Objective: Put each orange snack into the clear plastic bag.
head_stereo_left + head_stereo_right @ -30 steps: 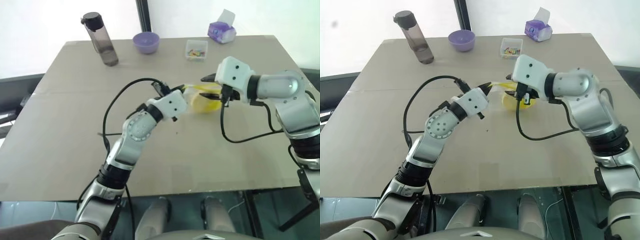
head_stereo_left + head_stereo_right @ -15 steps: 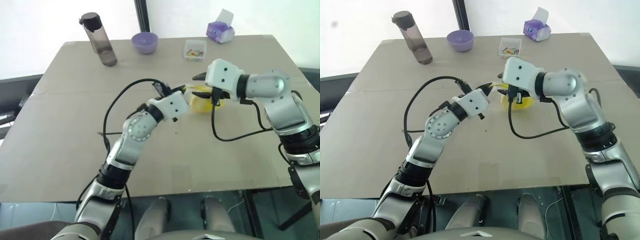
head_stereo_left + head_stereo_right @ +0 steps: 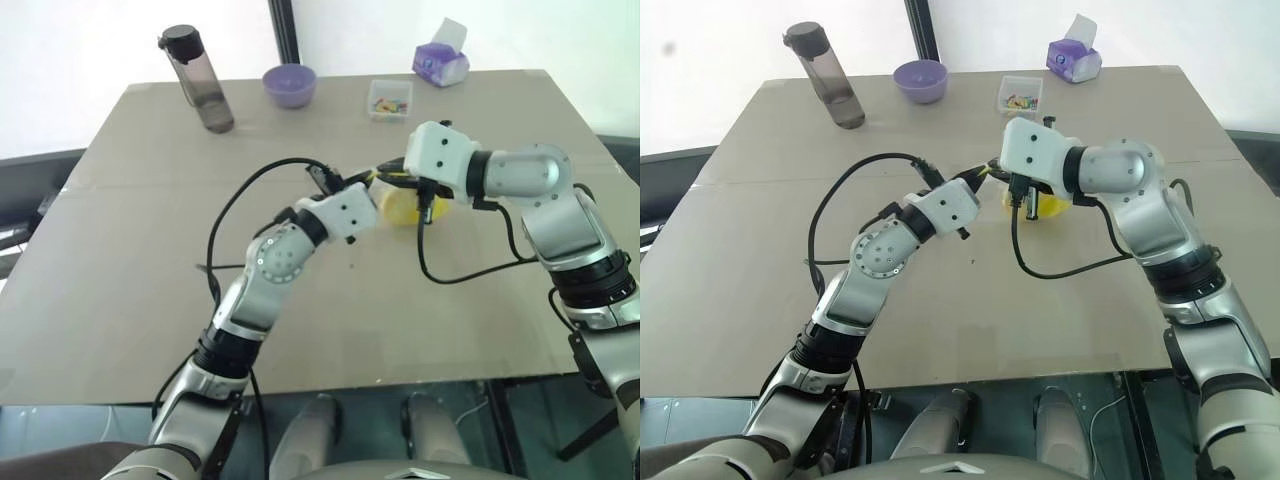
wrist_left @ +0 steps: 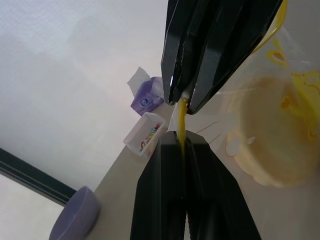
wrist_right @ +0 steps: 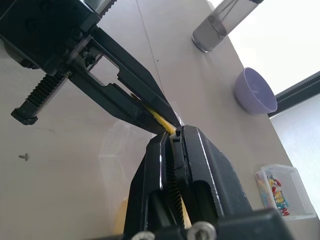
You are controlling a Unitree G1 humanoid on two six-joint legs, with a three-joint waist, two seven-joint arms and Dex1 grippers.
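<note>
With the bun (image 4: 272, 132) already bagged, both tools, left (image 4: 183, 145) and right (image 5: 172, 140), clamp the zip bag's (image 4: 300, 65) yellow seal strip (image 4: 181, 117); next, pressing it shut.

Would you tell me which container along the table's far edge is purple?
The round bowl: the tall bottle is dark grey, and the small square box is clear.

Both end effectors meet over mid worktop (image 3: 130, 300): left end effector (image 3: 368, 181) and right end effector (image 3: 392, 178) tip to tip, both clamped on the bag's seal strip (image 4: 181, 120). Clear plastic bag (image 4: 280, 100) hangs just beside them, orange snack (image 3: 400, 205) inside it. Beyond the end effectors: small clear box (image 3: 392, 99), tissue pack (image 3: 443, 63) further behind. Bowl (image 3: 289, 84) and water bottle (image 3: 199, 78) beyond, off to the left.
</note>
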